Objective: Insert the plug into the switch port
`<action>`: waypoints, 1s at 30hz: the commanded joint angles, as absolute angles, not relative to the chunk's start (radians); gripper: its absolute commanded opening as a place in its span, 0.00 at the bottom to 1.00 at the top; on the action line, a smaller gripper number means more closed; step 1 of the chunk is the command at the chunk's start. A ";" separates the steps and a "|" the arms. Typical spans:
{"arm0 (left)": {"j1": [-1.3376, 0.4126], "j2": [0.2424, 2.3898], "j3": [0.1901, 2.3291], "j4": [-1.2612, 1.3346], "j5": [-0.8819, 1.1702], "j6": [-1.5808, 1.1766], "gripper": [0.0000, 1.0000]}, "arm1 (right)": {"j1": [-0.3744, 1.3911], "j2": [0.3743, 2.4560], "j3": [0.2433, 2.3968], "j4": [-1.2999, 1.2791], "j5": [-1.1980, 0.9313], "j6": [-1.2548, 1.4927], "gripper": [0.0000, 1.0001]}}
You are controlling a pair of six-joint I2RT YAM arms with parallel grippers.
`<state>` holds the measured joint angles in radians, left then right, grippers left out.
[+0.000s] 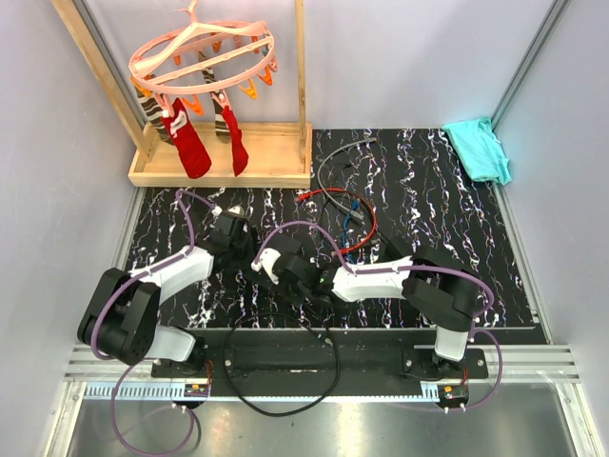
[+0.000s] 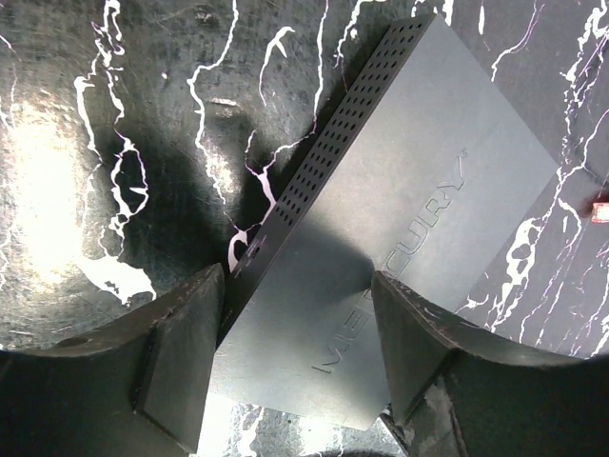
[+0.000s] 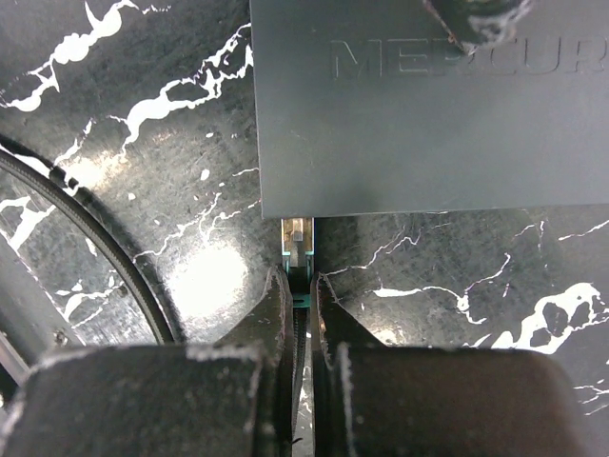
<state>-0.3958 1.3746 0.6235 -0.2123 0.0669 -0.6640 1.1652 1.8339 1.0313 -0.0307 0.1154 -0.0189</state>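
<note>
Black box (image 2: 409, 209), switch port hidden | right pincer (image 3: 300, 282) clamps plug (image 3: 298, 233) at box edge | left pincer (image 2: 293, 290) straddles box, grip unclear

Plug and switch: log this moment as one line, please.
right gripper: shut on plug | plug: tip at switch edge, body outside | left gripper: straddling switch, contact unclear

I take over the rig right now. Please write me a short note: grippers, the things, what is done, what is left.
Left gripper: open, astride the black box; contact unclear.
Right gripper: shut on the plug.
Plug tip meets the box's edge; the port is hidden.
Done: plug picked up, lined up.
Left: push it in, check it is seated, let go.
</note>
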 commanded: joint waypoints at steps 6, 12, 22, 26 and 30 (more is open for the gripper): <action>-0.479 1.368 0.574 -0.304 0.215 -0.719 0.63 | 1.147 1.784 1.152 0.153 0.178 -0.081 0.00; -0.494 1.355 0.571 -0.299 0.222 -0.719 0.61 | 1.117 1.789 1.206 0.167 0.155 -0.078 0.00; -0.492 1.342 0.610 -0.325 0.155 -0.675 0.63 | 1.103 1.827 1.206 0.198 0.055 -0.045 0.00; -0.473 1.385 0.676 -0.360 0.077 -0.577 0.67 | 1.118 1.839 1.181 0.190 0.011 -0.011 0.00; -0.433 1.422 0.735 -0.400 0.028 -0.522 0.73 | 1.126 1.845 1.169 0.164 0.003 -0.006 0.18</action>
<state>-0.4351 1.3869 0.6769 -0.2825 -0.0055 -0.5858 1.1286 1.8549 1.1019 -0.0937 0.0059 -0.0292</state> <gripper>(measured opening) 0.708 0.083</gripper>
